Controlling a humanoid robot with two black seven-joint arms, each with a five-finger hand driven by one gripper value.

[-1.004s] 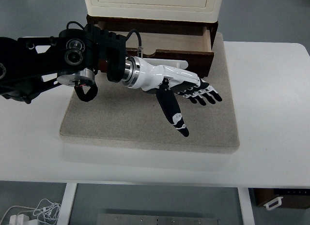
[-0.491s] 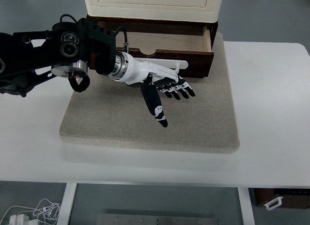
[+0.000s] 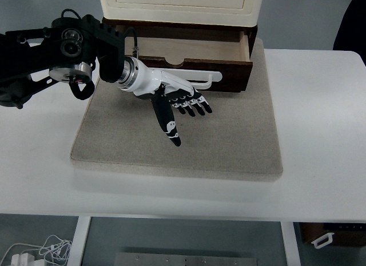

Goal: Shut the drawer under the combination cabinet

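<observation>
A cream cabinet stands at the back of the table on a dark wooden base. Its drawer is pulled out toward me, showing a bare light-wood bottom, with a notch in the dark front panel. My left hand, white with black fingers, hovers just in front of that panel, left of its middle. Its fingers are spread and relaxed, thumb pointing down at the mat, and it holds nothing. The back of the hand lies close to the drawer front; I cannot tell if they touch. My right arm is out of view.
A beige mat lies under the cabinet and reaches toward me. The white table extends to either side. A dark shape shows at the top right corner.
My left arm has pulled back to the left and toward the drawer front; the hand moved from right of the mat's middle to its left part, fingers still spread.
</observation>
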